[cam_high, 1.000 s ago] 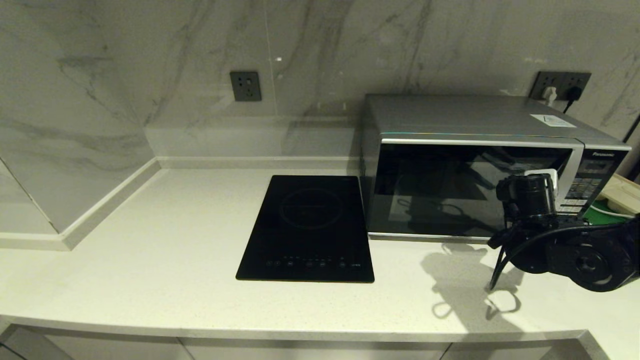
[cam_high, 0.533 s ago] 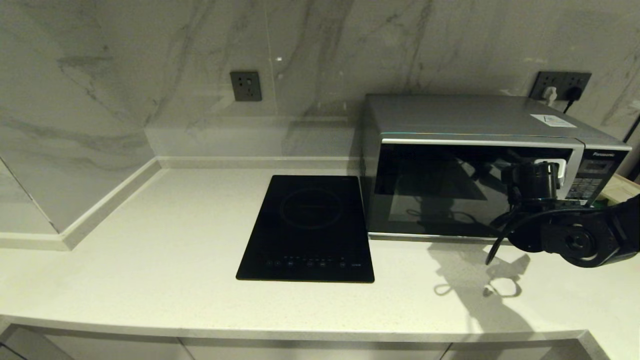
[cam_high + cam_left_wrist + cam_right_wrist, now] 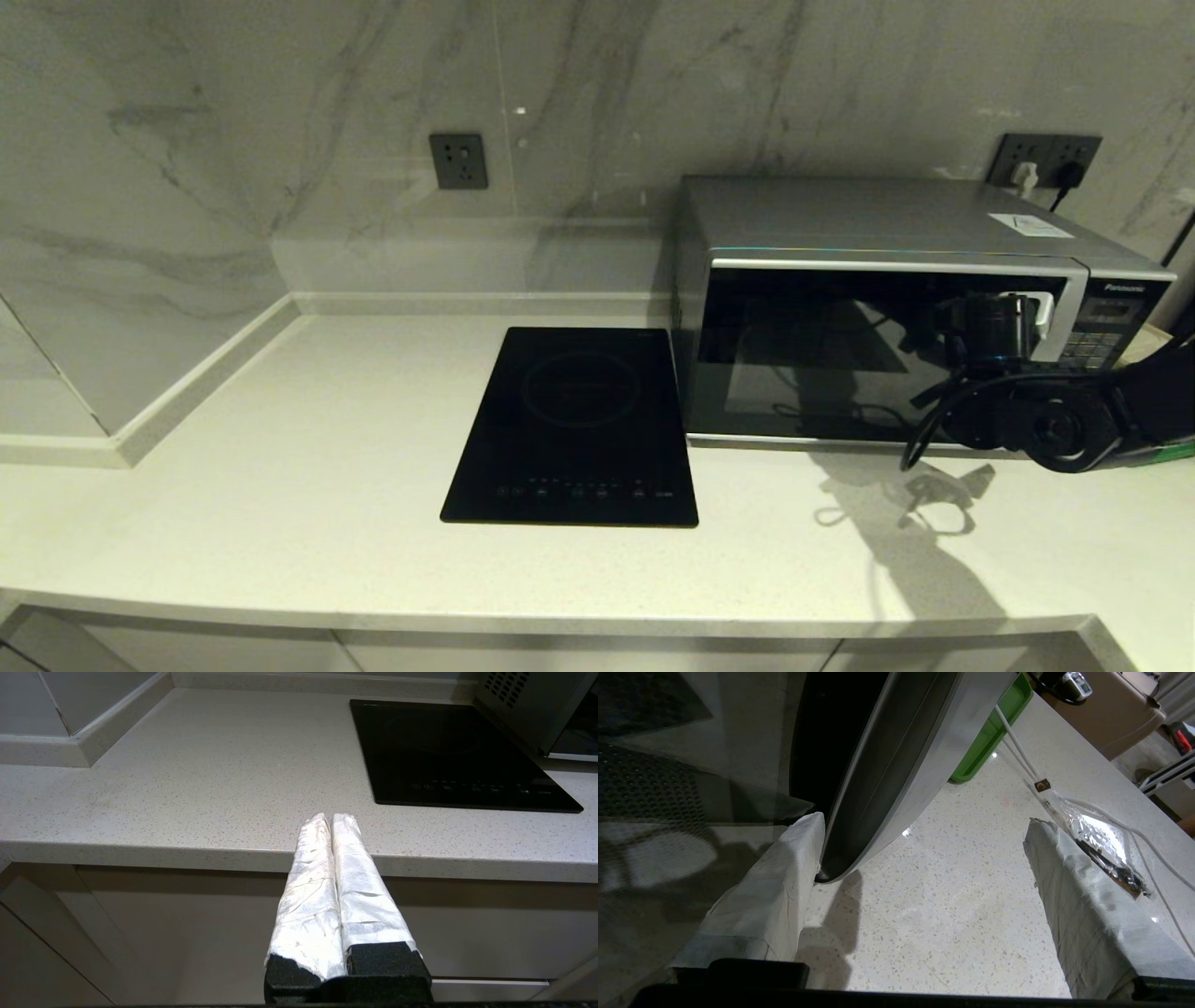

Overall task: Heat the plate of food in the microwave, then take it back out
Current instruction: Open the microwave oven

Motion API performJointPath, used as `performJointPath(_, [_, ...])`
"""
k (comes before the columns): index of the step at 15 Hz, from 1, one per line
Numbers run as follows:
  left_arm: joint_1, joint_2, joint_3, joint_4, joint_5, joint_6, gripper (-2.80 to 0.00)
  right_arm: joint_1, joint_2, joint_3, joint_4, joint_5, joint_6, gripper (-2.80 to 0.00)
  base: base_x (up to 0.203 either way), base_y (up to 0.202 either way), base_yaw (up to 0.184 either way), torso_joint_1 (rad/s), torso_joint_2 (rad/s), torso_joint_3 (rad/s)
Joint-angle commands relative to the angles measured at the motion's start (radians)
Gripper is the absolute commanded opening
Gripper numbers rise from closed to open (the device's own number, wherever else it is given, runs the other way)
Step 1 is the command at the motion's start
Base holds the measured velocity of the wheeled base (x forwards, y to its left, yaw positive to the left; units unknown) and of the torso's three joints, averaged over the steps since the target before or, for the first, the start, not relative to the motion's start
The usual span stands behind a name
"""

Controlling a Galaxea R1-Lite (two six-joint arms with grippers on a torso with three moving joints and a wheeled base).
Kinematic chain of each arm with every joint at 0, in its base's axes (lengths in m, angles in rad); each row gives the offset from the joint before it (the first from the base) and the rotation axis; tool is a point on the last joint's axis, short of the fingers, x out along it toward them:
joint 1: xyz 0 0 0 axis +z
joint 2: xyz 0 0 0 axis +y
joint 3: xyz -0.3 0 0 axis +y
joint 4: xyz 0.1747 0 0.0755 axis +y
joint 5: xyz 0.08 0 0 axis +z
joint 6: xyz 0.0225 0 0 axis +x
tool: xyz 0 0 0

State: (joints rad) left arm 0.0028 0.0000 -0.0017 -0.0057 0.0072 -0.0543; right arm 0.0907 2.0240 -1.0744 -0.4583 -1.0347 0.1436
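Observation:
The silver-grey microwave [image 3: 840,219] stands at the back right of the counter with its dark glass door closed. My right gripper [image 3: 1025,320] hangs open in front of the door's right side, near the keypad. In the right wrist view the gripper [image 3: 922,823] straddles the lower end of the curved silver trim [image 3: 896,765], which lies close beside one taped finger [image 3: 784,877]; the other finger [image 3: 1073,896] stands well clear. The plate of food is out of view. My left gripper [image 3: 331,817] is shut and empty, parked just off the counter's front edge.
A flat black induction hob [image 3: 574,420] lies left of the microwave. A green tray [image 3: 994,732] sits right of the microwave, with a white cable and a foil packet [image 3: 1097,835] on the counter beside it. Wall sockets [image 3: 458,161] are behind.
My right arm has moved in toward the microwave door's right edge. Its gripper stays open. The left arm has not moved.

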Motion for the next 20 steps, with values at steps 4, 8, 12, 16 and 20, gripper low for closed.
performJointPath(4, [0.000,0.000,0.000,0.000,0.000,-0.001,-2.80,-0.020,0.009,-0.002,-0.010,-0.007,0.007,0.00,0.000,0.000,0.000,0.000,0.00,0.000])
performJointPath(8, [0.000,0.000,0.000,0.000,0.000,-0.001,-2.80,-0.045,-0.002,-0.005,-0.010,-0.008,0.007,0.00,0.000,0.000,0.000,0.000,0.00,0.000])
performJointPath(12, [0.000,0.000,0.000,0.000,0.000,-0.001,-2.80,-0.054,-0.010,-0.001,-0.010,-0.011,0.013,0.00,0.000,0.000,0.000,0.000,0.00,0.000])
performJointPath(16, [0.000,0.000,0.000,0.000,0.000,-0.001,-2.80,-0.054,-0.044,0.013,-0.010,-0.011,0.013,0.00,0.000,0.000,0.000,0.000,0.00,0.000])
performJointPath(20, [0.000,0.000,0.000,0.000,0.000,-0.001,-2.80,-0.054,-0.071,0.049,-0.010,-0.037,0.015,0.00,0.000,0.000,0.000,0.000,0.00,0.000])
